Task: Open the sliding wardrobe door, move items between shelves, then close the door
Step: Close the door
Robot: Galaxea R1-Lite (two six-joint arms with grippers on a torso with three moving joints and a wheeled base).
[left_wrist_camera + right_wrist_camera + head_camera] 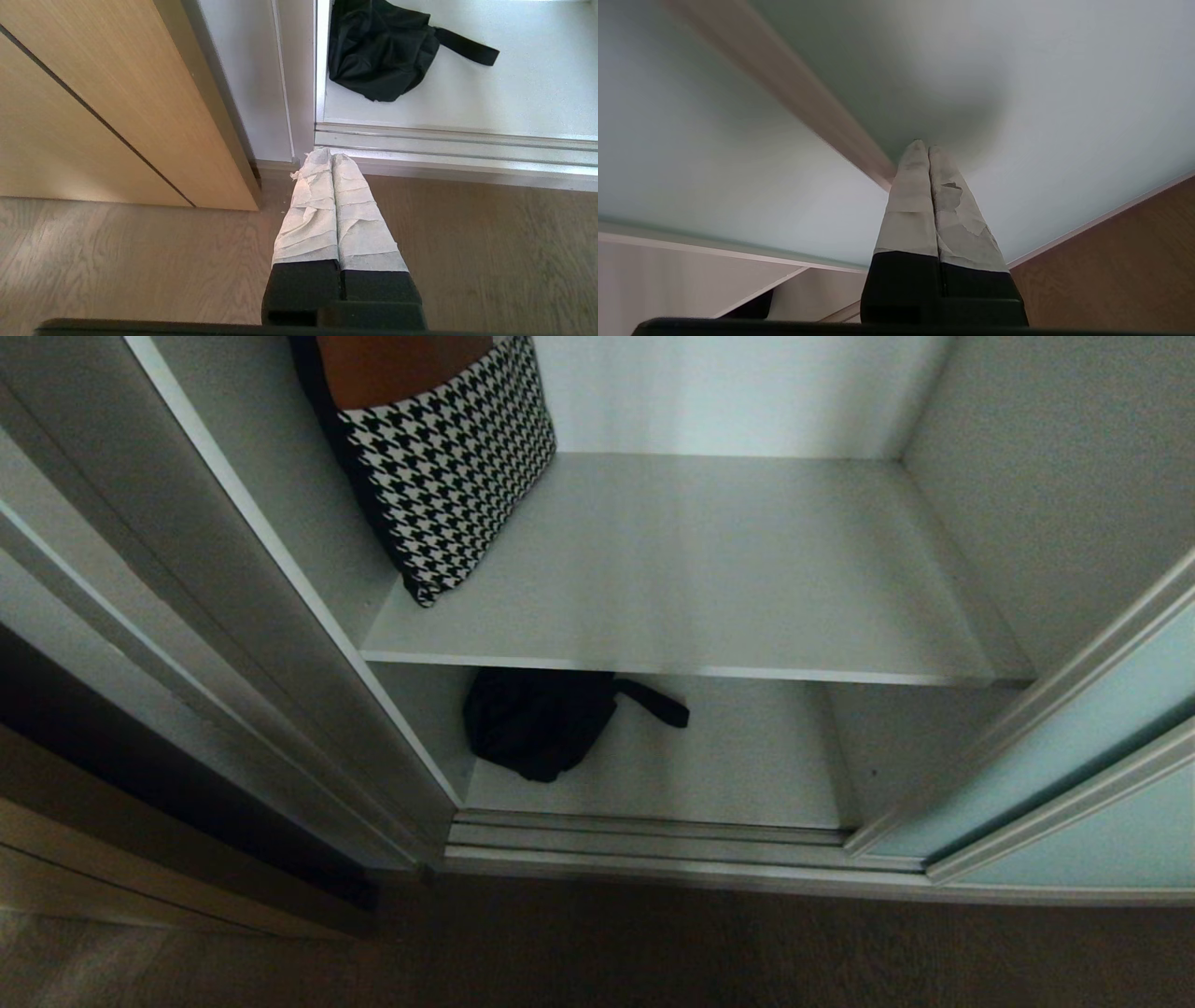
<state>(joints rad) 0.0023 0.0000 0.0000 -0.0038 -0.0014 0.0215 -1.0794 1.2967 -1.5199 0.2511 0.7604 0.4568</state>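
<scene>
With the right gripper (923,149) pressed closed against the sliding wardrobe door (1041,93) at frame centre — slippage on smooth glass is risked, leaving the door unmoved.

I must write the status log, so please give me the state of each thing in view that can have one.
sliding wardrobe door: slid open to the right.
upper shelf: carries the houndstooth bag, leaning.
lower shelf: carries the black pouch, slumped.
left gripper: jaws shut, empty, above the floor.
right gripper: jaws shut, at the door's glass.
</scene>
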